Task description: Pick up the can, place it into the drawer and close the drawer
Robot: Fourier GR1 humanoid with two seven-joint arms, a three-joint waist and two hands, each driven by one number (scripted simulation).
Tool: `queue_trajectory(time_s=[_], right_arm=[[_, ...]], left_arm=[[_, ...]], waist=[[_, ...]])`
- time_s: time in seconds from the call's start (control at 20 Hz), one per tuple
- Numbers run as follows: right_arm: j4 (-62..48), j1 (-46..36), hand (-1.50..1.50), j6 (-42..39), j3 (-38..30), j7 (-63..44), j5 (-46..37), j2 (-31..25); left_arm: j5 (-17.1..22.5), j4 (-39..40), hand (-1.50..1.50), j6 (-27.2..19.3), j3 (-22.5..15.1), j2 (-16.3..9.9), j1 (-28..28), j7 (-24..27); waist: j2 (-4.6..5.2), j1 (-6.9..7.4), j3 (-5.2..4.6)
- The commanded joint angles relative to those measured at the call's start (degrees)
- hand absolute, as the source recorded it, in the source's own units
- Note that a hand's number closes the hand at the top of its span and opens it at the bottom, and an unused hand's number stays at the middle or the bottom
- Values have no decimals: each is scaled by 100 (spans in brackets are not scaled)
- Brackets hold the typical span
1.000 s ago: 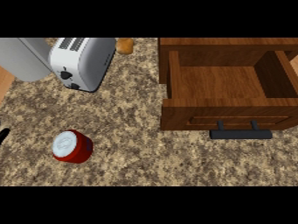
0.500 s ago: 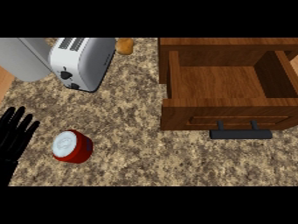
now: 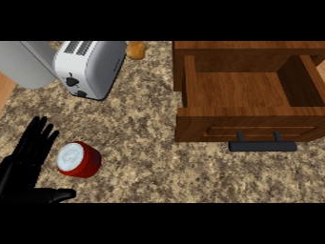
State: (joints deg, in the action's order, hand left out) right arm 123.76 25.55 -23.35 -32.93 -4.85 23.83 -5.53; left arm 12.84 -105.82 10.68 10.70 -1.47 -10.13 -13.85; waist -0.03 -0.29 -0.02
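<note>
Lower left: my left hand [image 3: 20, 178] is flanking the can [image 3: 79, 159], fingers straight | likely light, rigid, slick: grasping its sides | drawer [image 3: 253, 90] is standing open

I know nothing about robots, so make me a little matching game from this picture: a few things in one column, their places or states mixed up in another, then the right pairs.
1. can
2. drawer
3. toaster
4. left hand

a. open, nothing inside
b. open, fingers straight, just left of the can
c. red, white top, on the counter at lower left
d. white, at the top left

Pairs: 1-c, 2-a, 3-d, 4-b
</note>
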Motion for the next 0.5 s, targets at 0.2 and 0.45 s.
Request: queue_trajectory(time_s=[0.2, 0.45], right_arm=[[-174, -280, -150, -135, -406, -143, 146, -91], [-313, -60, -150, -623, -512, 100, 109, 137]], left_arm=[[-260, 437, -150, 30, 128, 50, -391, 813], [-525, 1941, -150, -93, 316, -35, 357, 1558]], waist=[[-2, 36, 2], [2, -4, 1]])
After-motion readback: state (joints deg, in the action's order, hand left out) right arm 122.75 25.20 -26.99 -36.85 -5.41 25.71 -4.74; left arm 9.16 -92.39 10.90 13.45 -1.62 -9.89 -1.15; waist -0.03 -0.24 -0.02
